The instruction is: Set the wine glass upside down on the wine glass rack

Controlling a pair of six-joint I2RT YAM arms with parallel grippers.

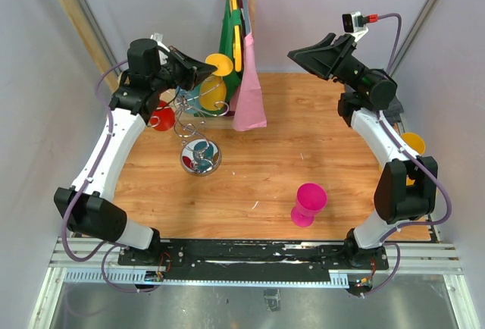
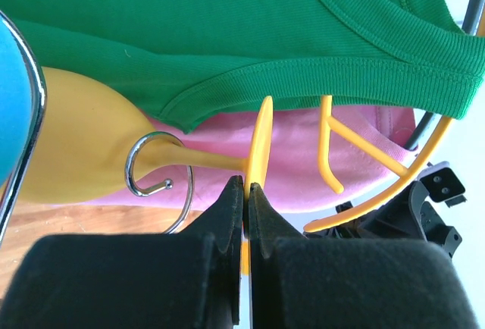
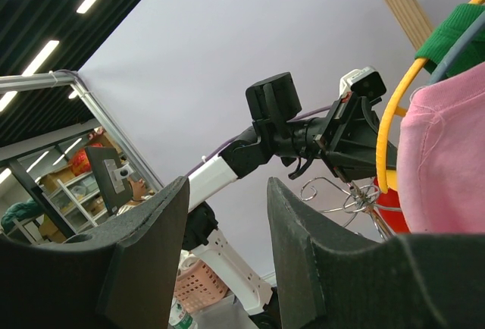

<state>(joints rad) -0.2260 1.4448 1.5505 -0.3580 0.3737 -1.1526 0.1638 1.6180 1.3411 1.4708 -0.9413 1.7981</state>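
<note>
Surface: wooden table (image 1: pixel 303 139) between pale walls; a wooden rail frame (image 1: pixel 72 10) hung with garments stands at 12 o'clock.
Left gripper (image 2: pixel 246 192): clamped on the foot (image 2: pixel 261 136) of the yellow wine glass (image 2: pixel 76 147), the disc pinched edge-on.
Wine glass: held in the air at 11 o'clock of the table, its stem crossing a chrome hook (image 2: pixel 155 134), the bowl beyond. Whether the stem sits inside the hook cannot be told.
Wine glass rack (image 1: pixel 201 156): at 10 o'clock, base on the table; a red glass (image 1: pixel 161 115) is seen at its far left side.
Right gripper (image 3: pixel 225 192): part open, nothing held, raised at 1 o'clock.
Progress: judged late. The glass is gripped and at the hook; seating, release and withdrawal are left.
Room: tight at 12 o'clock, where the green garment (image 2: pixel 227 26), the pink garment (image 2: pixel 288 162) and the yellow hangers (image 2: pixel 333 147) lie just behind the foot. Open room is judged toward 6 o'clock; a magenta glass (image 1: pixel 309 204) stands well apart at 5 o'clock.
</note>
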